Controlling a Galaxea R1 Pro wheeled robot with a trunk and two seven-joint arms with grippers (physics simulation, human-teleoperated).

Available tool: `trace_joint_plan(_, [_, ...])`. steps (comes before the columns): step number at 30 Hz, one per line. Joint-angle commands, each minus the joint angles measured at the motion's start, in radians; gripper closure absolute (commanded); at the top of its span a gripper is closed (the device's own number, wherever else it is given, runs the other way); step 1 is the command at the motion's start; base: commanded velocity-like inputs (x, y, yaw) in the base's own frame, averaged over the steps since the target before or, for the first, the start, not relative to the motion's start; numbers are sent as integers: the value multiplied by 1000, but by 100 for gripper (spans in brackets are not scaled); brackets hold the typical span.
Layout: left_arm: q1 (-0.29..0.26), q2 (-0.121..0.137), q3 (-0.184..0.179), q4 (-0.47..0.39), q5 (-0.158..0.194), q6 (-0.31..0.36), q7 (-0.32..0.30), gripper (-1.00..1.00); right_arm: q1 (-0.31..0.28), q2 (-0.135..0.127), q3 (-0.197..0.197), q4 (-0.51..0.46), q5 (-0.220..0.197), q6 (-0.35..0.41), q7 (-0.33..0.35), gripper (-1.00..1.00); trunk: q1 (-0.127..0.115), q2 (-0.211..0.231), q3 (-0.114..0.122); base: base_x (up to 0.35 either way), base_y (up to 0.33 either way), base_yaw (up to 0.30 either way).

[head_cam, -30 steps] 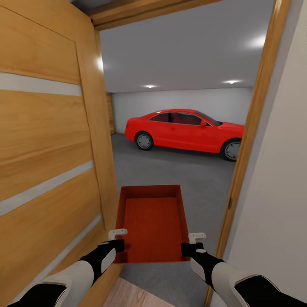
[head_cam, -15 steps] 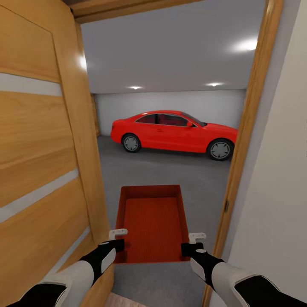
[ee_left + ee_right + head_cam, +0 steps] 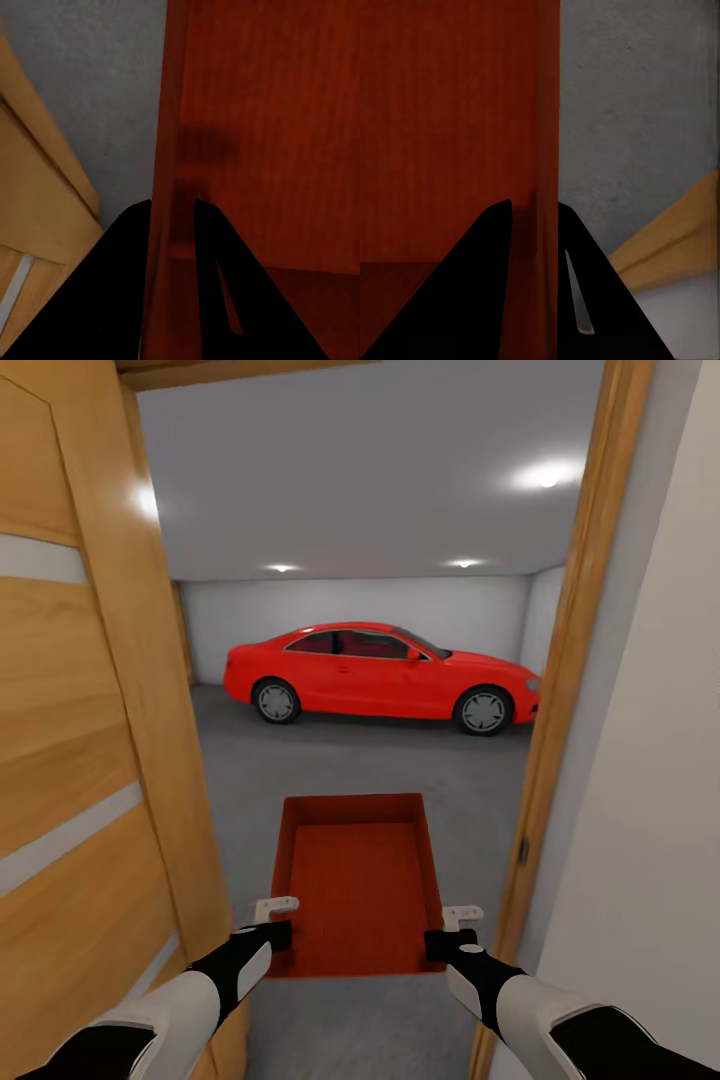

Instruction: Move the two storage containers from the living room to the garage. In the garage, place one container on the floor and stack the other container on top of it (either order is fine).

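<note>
storage container (image 3: 355, 880) between both end effectors, walls apparently pinched

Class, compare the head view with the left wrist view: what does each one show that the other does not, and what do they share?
The head view alone takes in the red car, the right tool and the white wall beside the doorway. The left wrist view alone gives the close look: the left tool has one finger on each side of the storage container's thin side wall. Both show that container, the grey floor and the wooden door.
</note>
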Motion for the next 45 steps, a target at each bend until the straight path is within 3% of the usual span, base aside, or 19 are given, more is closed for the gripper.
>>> trace_joint_plan(1, [0, 39, 25, -5, -11, -40, 48, 100, 0, 1, -27, 3, -6, -2, 14, 100, 1, -1, 0, 172, 143, -215])
trace_joint_plan(27, [0, 39, 25, -4, -12, -40, 48, 100, 0, 0, -27, 3, -6, -3, 14, 100, 1, -1, 17, 172, 143, -213])
trace_joint_plan(45, [0, 39, 25, -5, -13, -40, 49, 100, 0, 0, -27, 3, -6, -5, 14, 100, 1, -1, 18, 45, 37, -17])
